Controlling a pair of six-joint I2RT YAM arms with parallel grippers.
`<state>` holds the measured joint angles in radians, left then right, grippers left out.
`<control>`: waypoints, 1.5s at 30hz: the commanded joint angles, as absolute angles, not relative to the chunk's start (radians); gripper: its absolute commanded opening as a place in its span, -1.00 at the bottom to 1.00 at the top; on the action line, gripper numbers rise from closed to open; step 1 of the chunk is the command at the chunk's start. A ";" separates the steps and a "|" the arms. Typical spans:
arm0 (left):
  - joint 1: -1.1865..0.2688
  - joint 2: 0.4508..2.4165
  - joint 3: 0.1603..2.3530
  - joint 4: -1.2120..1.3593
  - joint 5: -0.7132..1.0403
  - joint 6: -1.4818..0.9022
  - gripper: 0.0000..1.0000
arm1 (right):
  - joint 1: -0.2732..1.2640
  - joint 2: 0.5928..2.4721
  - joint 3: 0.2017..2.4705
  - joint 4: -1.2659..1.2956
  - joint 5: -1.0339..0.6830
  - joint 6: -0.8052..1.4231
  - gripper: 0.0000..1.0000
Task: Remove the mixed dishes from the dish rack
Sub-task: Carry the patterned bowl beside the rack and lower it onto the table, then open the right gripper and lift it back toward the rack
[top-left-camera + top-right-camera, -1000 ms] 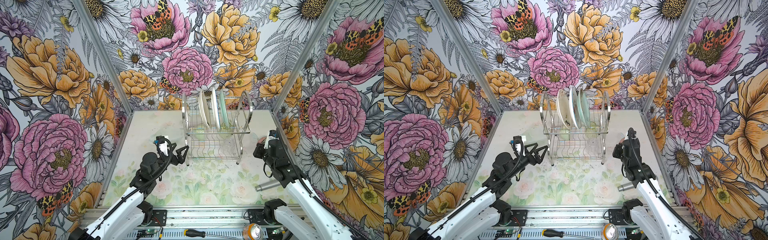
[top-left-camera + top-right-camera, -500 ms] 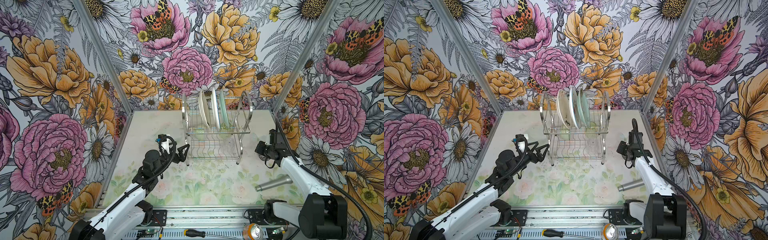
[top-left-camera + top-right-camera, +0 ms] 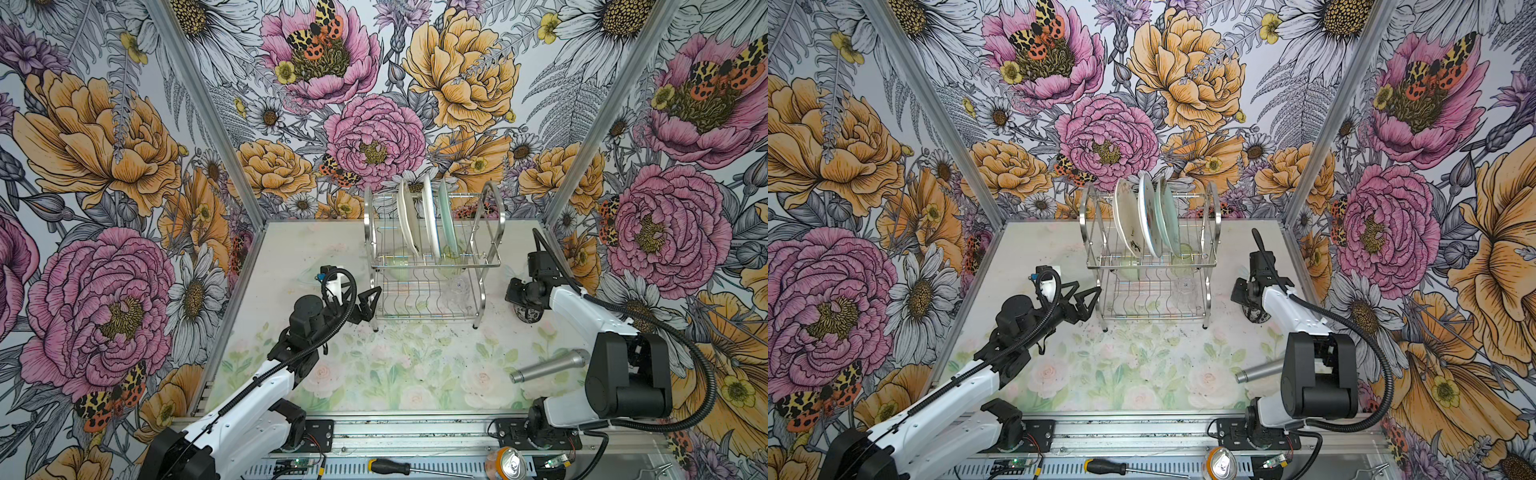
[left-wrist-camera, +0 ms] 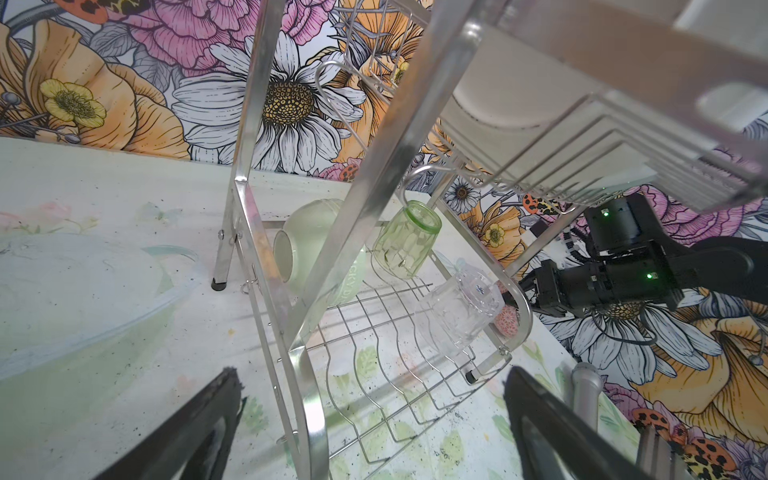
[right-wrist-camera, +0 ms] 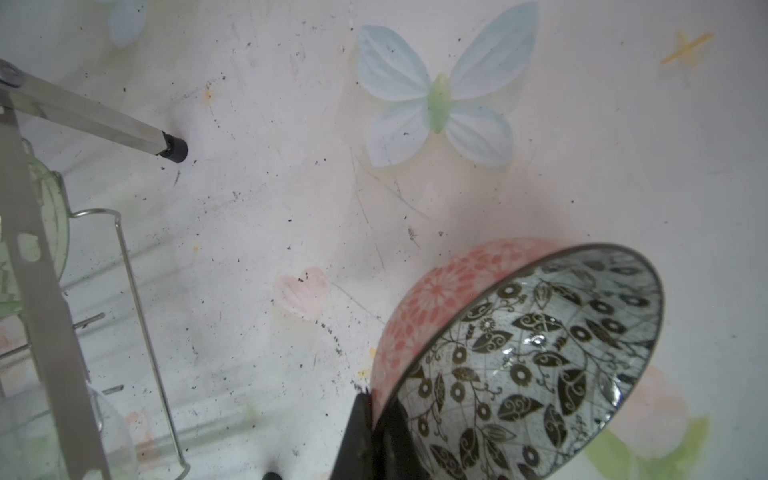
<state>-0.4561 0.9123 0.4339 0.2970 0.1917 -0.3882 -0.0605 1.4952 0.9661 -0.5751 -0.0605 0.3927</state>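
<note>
Arched dish rack [image 4: 365, 208] frame — shelf barred

The patterned bowl [image 5: 532, 353] and blurred clear glass [image 5: 37, 440] run off the right wrist view's edge.

Left arm [image 3: 249, 397] and right arm [image 3: 582, 309]: white link shells, black joint housings. Black corrugated cable [image 3: 702, 374] loops along each. Black base mounts [image 3: 316, 432], bolted. Left gripper [image 3: 1088, 293]: black triangular open frames. Green LEDs [image 4: 648, 275] on the right wrist.
</note>
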 commanded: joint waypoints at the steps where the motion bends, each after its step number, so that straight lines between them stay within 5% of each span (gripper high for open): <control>1: -0.461 0.917 0.461 0.324 0.208 -0.361 0.98 | -0.064 1.520 1.029 -0.610 -0.029 0.351 -1.00; 6: -0.461 0.908 0.459 0.321 0.206 -0.356 0.98 | -0.064 1.548 1.063 -0.637 -0.013 0.332 -0.99; 10: -0.462 0.901 0.456 0.321 0.199 -0.353 0.98 | -0.064 1.565 1.075 -0.636 -0.035 0.331 -0.65; 21: -0.462 0.865 0.441 0.311 0.187 -0.351 0.97 | -0.065 1.578 1.094 -0.632 -0.090 0.337 -0.35; 34: -0.462 0.841 0.434 0.298 0.178 -0.348 0.98 | -0.070 1.538 1.094 -0.629 -0.169 0.349 -0.34; 45: -0.460 0.822 0.430 0.290 0.178 -0.348 0.98 | -0.070 1.328 0.987 -0.574 -0.216 0.355 -0.24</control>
